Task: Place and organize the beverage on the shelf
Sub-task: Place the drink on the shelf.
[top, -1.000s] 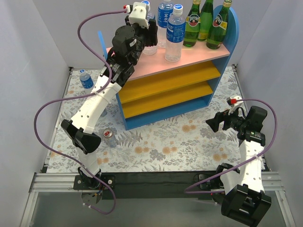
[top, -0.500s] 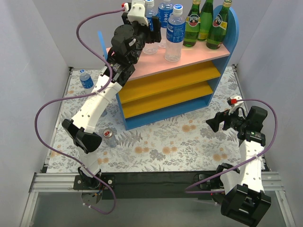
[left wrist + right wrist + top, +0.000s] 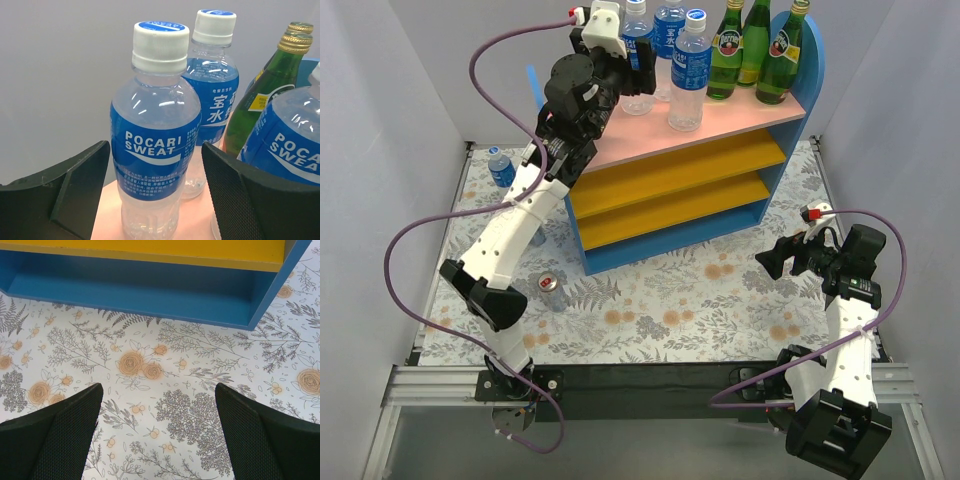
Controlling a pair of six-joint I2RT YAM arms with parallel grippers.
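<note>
The step in hand looks like letting go of a bottle (image 3: 156, 100) on the top board (image 3: 740, 120) of the shelf (image 3: 680, 215). The left gripper (image 3: 153, 149) is spread, with one finger on each side of the bottle. The left finger stands clear of it. The right finger is just beside it, and I cannot tell whether it touches.

The bottle stands upright on the board between the fingers, and seems to carry its own weight. Just past it sits a second bottle (image 3: 212, 95), and a third bottle (image 3: 290, 145) crowds the right finger. The green bottles (image 3: 750, 45) are further right.

The next move calls for closing the fingers again at the bottle, with the hand staying where it is.

A loose bottle (image 3: 501, 167) waits on the mat (image 3: 670, 310), well below the hand and to its left. A can (image 3: 550, 290) also stands on the mat, near that arm's elbow.

The right gripper (image 3: 157, 405) is spread wide and holds nothing. It hovers over the mat, just in front of the shelf's foot.
</note>
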